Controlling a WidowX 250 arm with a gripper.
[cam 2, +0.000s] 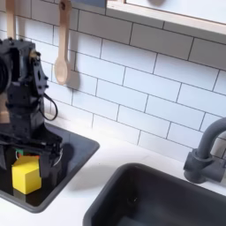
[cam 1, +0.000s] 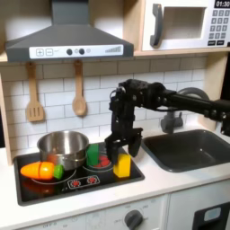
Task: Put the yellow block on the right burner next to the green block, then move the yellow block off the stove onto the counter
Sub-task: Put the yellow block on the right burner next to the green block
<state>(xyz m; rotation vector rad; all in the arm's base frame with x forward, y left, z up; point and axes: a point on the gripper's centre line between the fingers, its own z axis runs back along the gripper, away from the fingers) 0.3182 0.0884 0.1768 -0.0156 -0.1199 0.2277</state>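
Presently we find the gripper (cam 1: 123, 149) directly above the yellow block (cam 1: 123, 165) on the stove (cam 1: 90, 182), jaws spread, green block (cam 1: 92, 154) beside.

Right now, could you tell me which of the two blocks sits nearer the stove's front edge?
The yellow block, below the gripper. The green block sits further back on the stove, beside the pot.
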